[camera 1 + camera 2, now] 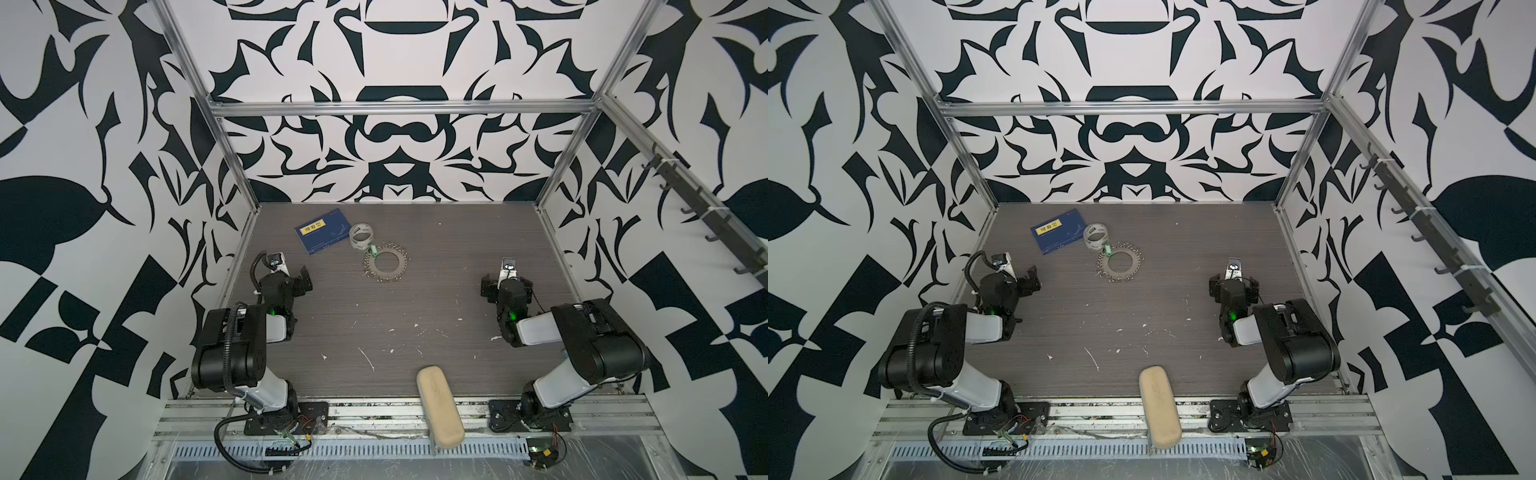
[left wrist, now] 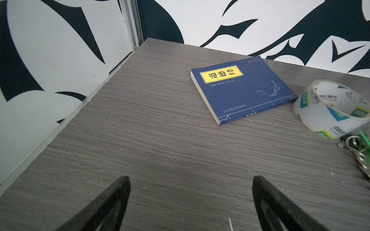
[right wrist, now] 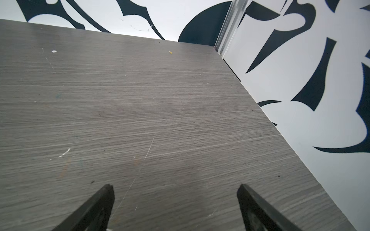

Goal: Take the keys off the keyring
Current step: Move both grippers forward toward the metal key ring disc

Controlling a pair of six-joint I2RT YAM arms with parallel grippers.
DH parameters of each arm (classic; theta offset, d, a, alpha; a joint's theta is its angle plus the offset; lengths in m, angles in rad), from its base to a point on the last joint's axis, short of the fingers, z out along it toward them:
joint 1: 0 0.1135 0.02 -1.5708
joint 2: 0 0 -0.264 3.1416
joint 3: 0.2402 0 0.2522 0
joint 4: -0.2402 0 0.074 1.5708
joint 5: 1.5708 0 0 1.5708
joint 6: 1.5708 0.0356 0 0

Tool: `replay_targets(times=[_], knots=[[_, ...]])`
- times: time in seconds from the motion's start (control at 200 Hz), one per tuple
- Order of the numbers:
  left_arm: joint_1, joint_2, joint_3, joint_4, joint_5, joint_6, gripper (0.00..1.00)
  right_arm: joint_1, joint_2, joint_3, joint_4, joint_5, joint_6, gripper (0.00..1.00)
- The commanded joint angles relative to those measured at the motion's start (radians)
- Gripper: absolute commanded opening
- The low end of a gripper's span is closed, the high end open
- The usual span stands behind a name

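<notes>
Matt grey wood-grain table, dull metal keyring — wire-fringed, glossy clear plastic tape roll, matt paper-covered book

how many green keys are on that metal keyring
1. The green key sits at the far-left rim of the keyring, beside the clear tape roll; the wire loops may hide others.

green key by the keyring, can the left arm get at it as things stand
Probably yes. The left gripper is open and empty, with bare table between it and the key. But the key lies at the keyring's rim, close beside the tape roll, so finger room looks tight.
</notes>
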Motion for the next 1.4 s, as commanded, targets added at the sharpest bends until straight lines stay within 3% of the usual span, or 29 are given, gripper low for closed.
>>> replay_targets(times=[0.0, 0.88, 0.995, 1.065, 1.22, 1.395], knots=[[0.002, -0.009, 0.005, -0.003, 0.002, -0.014, 0.99, -0.001, -0.019, 0.021, 0.026, 0.007, 0.003, 1.00], [0.003, -0.011, -0.001, 0.006, 0.002, -0.010, 0.99, -0.002, -0.019, 0.019, 0.026, 0.007, 0.004, 1.00], [-0.002, -0.105, -0.021, -0.018, -0.004, -0.015, 0.99, 0.009, -0.087, -0.010, 0.046, 0.031, -0.001, 1.00], [-0.008, -0.205, 0.009, -0.154, -0.010, -0.016, 0.99, 0.023, -0.221, -0.007, -0.095, 0.066, 0.016, 1.00], [-0.045, -0.364, 0.188, -0.583, 0.030, -0.111, 0.99, 0.028, -0.515, 0.145, -0.663, 0.026, 0.178, 1.00], [-0.248, -0.339, 0.366, -0.842, -0.010, -0.193, 0.99, 0.034, -0.587, 0.315, -1.067, -0.189, 0.354, 1.00]])
